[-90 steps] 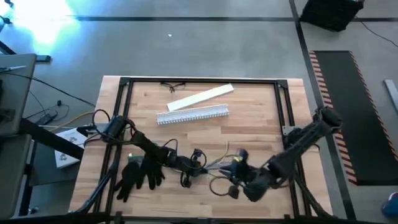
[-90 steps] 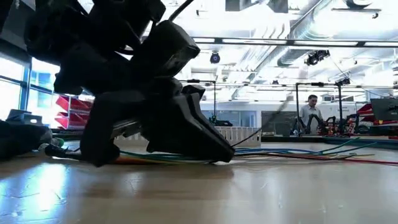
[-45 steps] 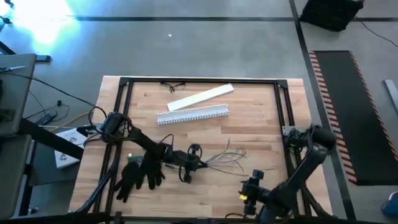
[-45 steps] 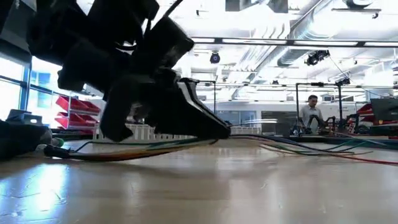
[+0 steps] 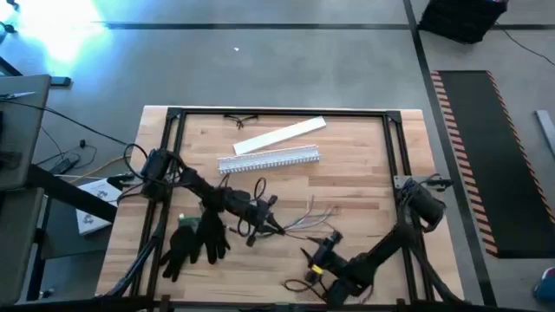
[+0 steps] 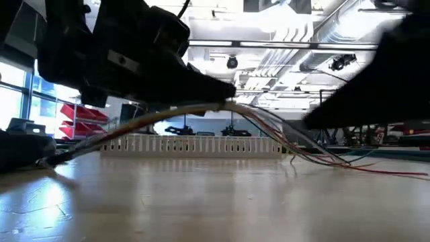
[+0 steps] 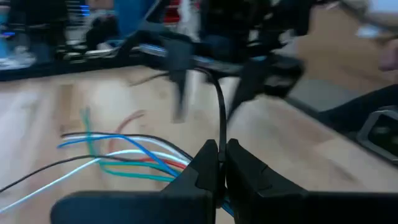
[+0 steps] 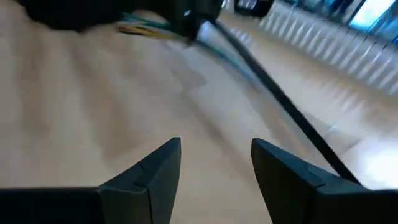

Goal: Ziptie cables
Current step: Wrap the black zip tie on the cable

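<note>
The left gripper (image 5: pixel 270 224) sits near the middle of the wooden table (image 5: pixel 364 173), its two dark fingers (image 7: pixel 205 171) pressed together on the cables (image 5: pixel 310 218). In the low view the bundle rises off the wood to the fingertips and droops to the tabletop on both sides. From the pinch the loose ends, blue, white, teal, red and black, fan out over the wood away from the left arm, toward the right arm's side.

Beside the left arm, toward the table's near edge, lies a pair of black gloves (image 5: pixel 192 243). Beyond the gripper, toward the far edge, stands the white slotted plastic channel (image 5: pixel 269 160), and past that a flat white strip (image 5: pixel 279 136) lies at an angle; a small bunch of black zip ties (image 5: pixel 240 119) rests by the far frame rail.

The right gripper (image 5: pixel 305 254) hovers near the table's near edge, just off the cables' loose ends, fingers (image 8: pixel 149 171) spread apart with nothing between them. The cables' loose ends lie between the two grippers.
</note>
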`<state>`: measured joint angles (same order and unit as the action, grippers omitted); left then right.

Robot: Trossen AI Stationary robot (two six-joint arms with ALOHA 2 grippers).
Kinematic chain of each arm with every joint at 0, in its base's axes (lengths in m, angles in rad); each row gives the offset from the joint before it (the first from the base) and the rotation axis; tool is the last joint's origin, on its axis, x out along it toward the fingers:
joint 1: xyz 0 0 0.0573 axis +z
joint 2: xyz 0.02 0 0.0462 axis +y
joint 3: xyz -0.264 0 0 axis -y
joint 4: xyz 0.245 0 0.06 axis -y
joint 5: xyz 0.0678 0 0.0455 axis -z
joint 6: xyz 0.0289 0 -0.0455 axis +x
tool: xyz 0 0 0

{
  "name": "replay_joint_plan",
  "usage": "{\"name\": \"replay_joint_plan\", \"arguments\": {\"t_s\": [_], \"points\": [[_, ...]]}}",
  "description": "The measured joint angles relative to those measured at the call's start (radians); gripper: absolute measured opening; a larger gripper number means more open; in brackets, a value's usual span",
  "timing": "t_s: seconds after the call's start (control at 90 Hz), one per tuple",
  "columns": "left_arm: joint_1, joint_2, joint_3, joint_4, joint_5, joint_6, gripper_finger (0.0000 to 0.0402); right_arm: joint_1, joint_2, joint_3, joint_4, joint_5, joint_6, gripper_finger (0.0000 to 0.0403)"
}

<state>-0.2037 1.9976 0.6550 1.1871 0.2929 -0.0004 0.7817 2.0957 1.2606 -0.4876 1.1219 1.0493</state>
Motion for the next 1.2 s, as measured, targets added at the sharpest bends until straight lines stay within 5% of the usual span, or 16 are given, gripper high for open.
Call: {"name": "replay_joint_plan", "arguments": {"t_s": [0.289, 0.5, 0.833, 1.2], "points": [[0.013, 0.000, -0.005, -0.014, 0.039, -0.023, 0.0000, -0.135, -0.128, 0.001, 0.127, -0.175, -0.661, 0.0183], [0.013, 0.000, -0.004, -0.025, 0.059, -0.023, 0.0000, -0.202, -0.171, 0.001, 0.242, -0.431, -1.008, 0.0168], [0.012, 0.000, -0.004, -0.041, 0.073, -0.023, 0.0000, -0.267, -0.169, 0.000, 0.299, -0.656, -1.169, 0.0122], [0.012, 0.000, -0.004, -0.076, 0.072, -0.023, 0.0005, -0.294, -0.169, 0.000, 0.319, -0.728, -1.233, 0.0014]]}}
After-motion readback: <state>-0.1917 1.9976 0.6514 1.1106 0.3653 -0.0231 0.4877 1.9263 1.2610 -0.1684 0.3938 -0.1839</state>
